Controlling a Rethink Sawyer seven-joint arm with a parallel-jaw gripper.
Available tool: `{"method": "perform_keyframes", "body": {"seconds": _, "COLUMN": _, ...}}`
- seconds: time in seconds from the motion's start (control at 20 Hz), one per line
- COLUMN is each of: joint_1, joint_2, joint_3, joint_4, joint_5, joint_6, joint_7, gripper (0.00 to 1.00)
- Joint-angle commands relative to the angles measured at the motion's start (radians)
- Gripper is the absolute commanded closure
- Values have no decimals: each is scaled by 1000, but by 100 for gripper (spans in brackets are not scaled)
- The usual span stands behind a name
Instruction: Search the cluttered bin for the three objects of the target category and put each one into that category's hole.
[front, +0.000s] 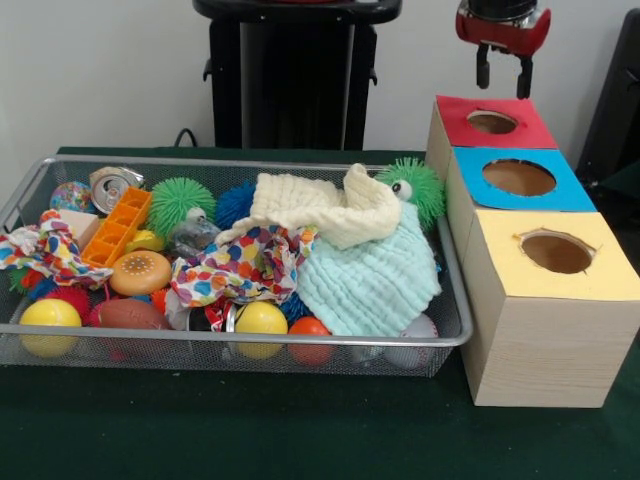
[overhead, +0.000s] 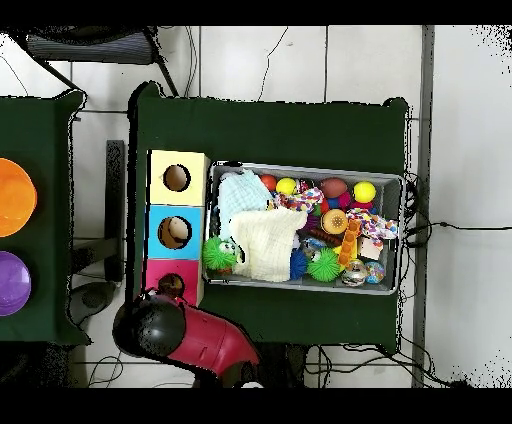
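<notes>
The wire-mesh bin (front: 250, 160) sits on the green table, full of clutter; it also shows in the overhead view (overhead: 300, 168). I see no orange-striped, brown or pale yellow soft toy in either view; they are hidden or out of view. The red-topped hole (front: 492, 122) is at the far end of the wooden box row, and in the overhead view (overhead: 172, 283) it lies nearest the robot. My gripper (front: 503, 72) hangs a little above and behind this hole, open and empty. In the overhead view the arm's head (overhead: 150, 322) hides the gripper.
The blue-topped hole (front: 518, 177) and yellow-topped hole (front: 556, 252) sit in the same box row, right of the bin. A cream cloth (front: 320, 205), a mint cloth (front: 375, 275) and a spotted cloth (front: 250, 262) cover much of the bin. Spiky balls (front: 420, 185) and smooth balls (front: 260, 318) lie around them.
</notes>
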Motion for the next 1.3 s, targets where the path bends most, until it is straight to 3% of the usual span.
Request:
{"method": "perform_keyframes", "body": {"seconds": 0.05, "joint_1": -44, "joint_2": 11, "joint_3": 90, "joint_4": -65, "joint_5": 6, "joint_6": -43, "joint_7": 104, "gripper": 0}}
{"method": "perform_keyframes", "body": {"seconds": 0.35, "joint_1": -33, "joint_2": -2, "joint_3": 33, "joint_4": -86, "joint_5": -24, "joint_6": 22, "joint_7": 106, "gripper": 0}}
{"method": "perform_keyframes", "body": {"seconds": 0.65, "joint_1": 18, "joint_2": -27, "joint_3": -66, "joint_4": -171, "joint_5": -89, "joint_6": 115, "joint_7": 132, "gripper": 0}}
{"method": "perform_keyframes", "body": {"seconds": 0.9, "joint_1": 72, "joint_2": -46, "joint_3": -162, "joint_4": -246, "joint_5": -200, "joint_6": 196, "joint_7": 115, "gripper": 0}}
{"method": "perform_keyframes", "body": {"seconds": 1.3, "joint_1": 55, "joint_2": -40, "joint_3": -161, "joint_4": -316, "joint_5": -329, "joint_6": 154, "joint_7": 24, "gripper": 0}}
